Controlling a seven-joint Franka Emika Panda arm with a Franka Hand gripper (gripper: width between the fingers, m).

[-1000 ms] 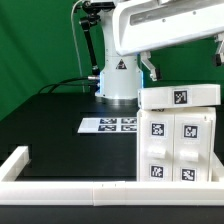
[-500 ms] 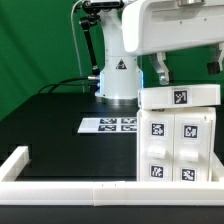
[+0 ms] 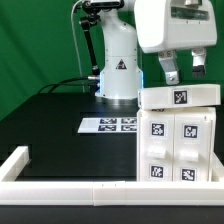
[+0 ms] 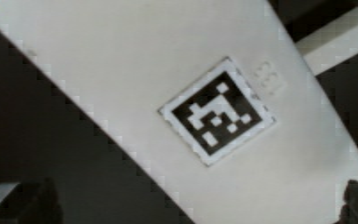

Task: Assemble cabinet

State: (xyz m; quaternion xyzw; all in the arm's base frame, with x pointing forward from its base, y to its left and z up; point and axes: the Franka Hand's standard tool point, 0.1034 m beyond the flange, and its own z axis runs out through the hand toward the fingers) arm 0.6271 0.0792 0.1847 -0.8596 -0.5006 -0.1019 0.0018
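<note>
In the exterior view, the end effector (image 3: 183, 70) is held with jaws spread and empty just above the cabinet (image 3: 180, 140), stood on the desk (image 3: 50, 120) at that view's right, likely to line up a top grasp; in the wrist view, its tagged top (image 4: 123, 90) is centred.

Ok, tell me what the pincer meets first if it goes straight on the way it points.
The cabinet: the pincer hangs open above it, pointing down, and the wrist view is filled by its tagged top. Depth is unclear, so probably, not surely.
</note>
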